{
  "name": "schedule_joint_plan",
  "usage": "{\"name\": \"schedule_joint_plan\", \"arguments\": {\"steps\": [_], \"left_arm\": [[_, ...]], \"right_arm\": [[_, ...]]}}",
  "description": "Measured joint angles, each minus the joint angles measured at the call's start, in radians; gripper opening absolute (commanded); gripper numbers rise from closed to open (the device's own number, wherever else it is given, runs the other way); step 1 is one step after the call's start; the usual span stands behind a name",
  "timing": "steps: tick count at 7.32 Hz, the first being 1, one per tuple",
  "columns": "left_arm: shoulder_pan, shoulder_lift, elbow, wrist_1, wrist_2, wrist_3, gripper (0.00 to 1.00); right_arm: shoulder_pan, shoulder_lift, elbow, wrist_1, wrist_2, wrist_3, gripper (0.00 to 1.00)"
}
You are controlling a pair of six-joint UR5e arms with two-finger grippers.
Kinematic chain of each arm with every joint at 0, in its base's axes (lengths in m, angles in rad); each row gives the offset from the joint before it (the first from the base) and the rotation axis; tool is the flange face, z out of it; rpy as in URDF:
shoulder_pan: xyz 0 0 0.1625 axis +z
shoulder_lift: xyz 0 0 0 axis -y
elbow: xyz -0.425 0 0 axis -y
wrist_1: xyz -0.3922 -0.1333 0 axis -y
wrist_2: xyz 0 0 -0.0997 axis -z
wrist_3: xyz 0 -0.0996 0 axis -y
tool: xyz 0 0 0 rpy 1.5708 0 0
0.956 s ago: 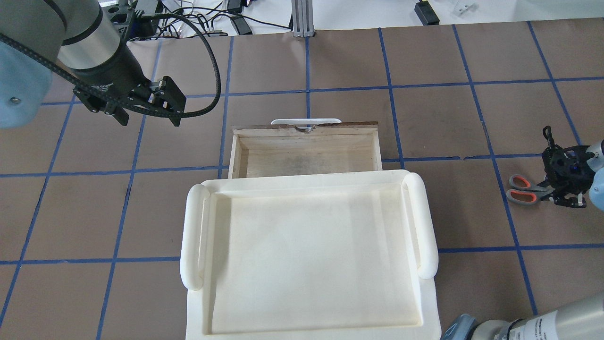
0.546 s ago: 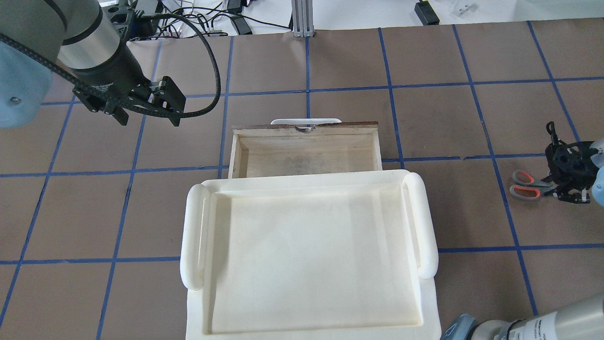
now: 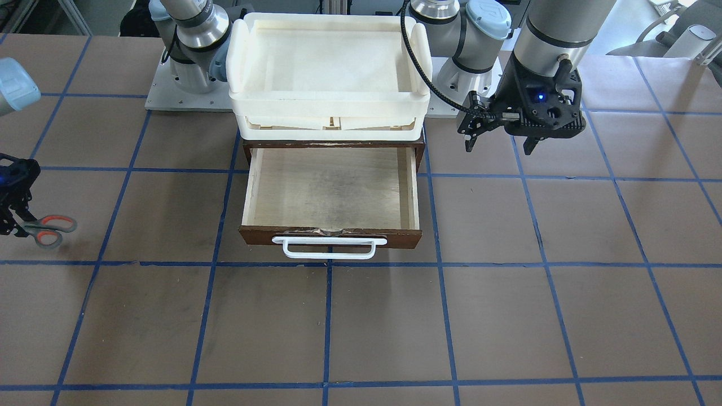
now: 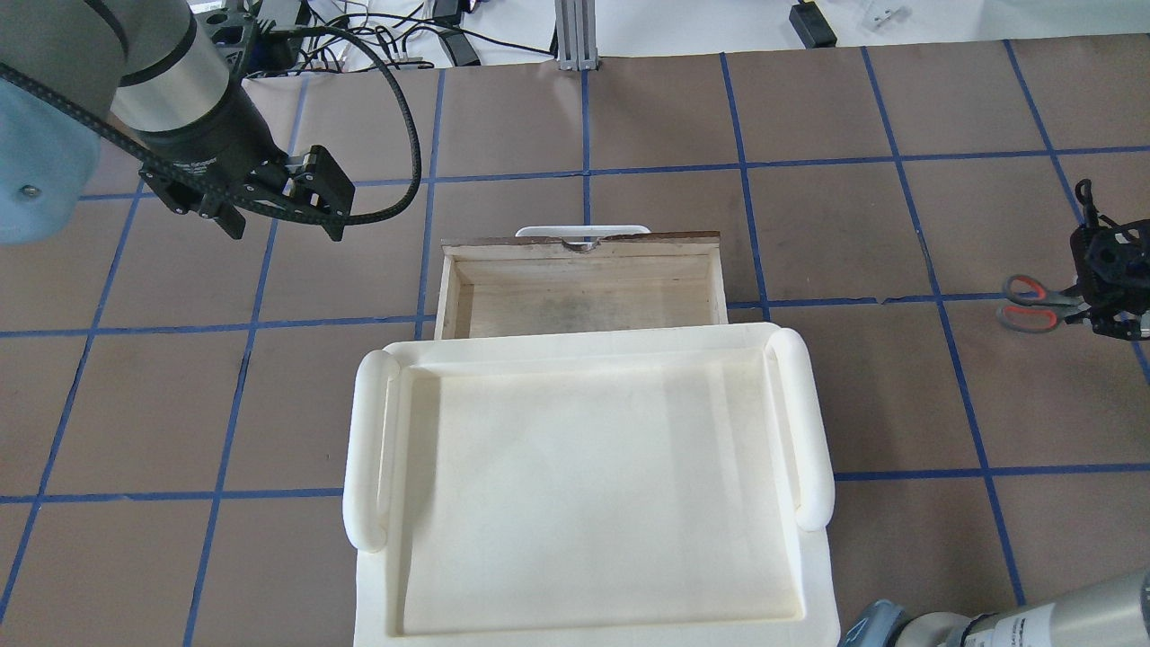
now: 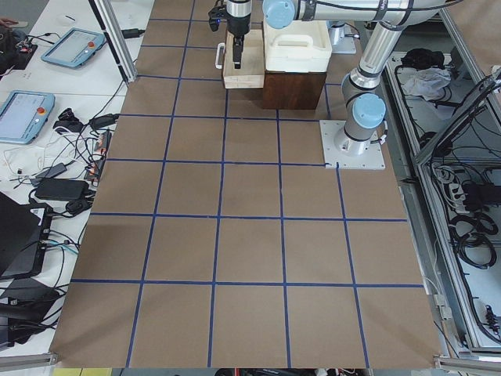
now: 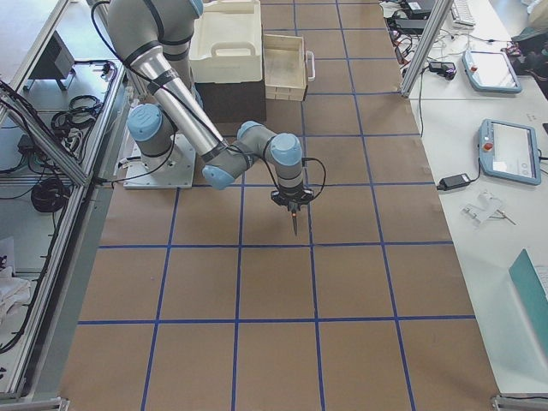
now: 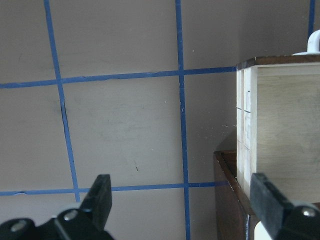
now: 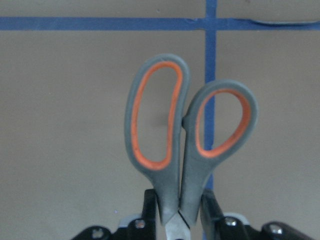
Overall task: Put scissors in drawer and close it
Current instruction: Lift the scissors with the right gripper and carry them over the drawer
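So the right end effector (image 8: 179, 215) is clenched on the scissors (image 8: 175, 175), pinching them right at the neck where the handles meet the blades. Both grey loops with the orange inners stick straight out past its fingertips, side by side and closed together, held level and pointing toward the drawer. From the right side view they look held just clear of the surface, but I can't say for sure. One loop sits over a blue tape line when you look through the wrist camera. The drawer (image 3: 333, 192) is well apart from that end effector, off toward the robot's left. It's pulled open with the pale ply inside showing and the white handle (image 3: 330, 248) on the side facing away from the robot. The cream tray (image 3: 330, 104) sits on top of the dark cabinet the drawer slides out of. The left end effector (image 7: 182, 200) is released, with its fingers (image 7: 97, 200) spread wide. It hovers above the counter just beside the drawer. In its wrist view the drawer's side wall and the cabinet's corner sit right by one finger, and the other finger is over bare counter.
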Motion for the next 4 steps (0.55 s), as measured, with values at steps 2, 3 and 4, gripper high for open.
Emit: {"name": "schedule_joint_plan", "arguments": {"steps": [2,3,4], "left_arm": [[0.0,0.0,-0.001,-0.001,0.003,0.0,1.0],[0.0,0.0,-0.001,-0.001,0.004,0.0,1.0],[-0.001,-0.002,-0.001,0.0,0.001,-0.001,1.0]], "right_arm": [[0.054,-0.047,-0.088,0.108,0.006,0.009,0.0],[0.093,-0.072,-0.144,0.19,0.006,0.035,0.0],[0.136,-0.092,-0.2,0.268,0.003,0.068,0.0]]}}
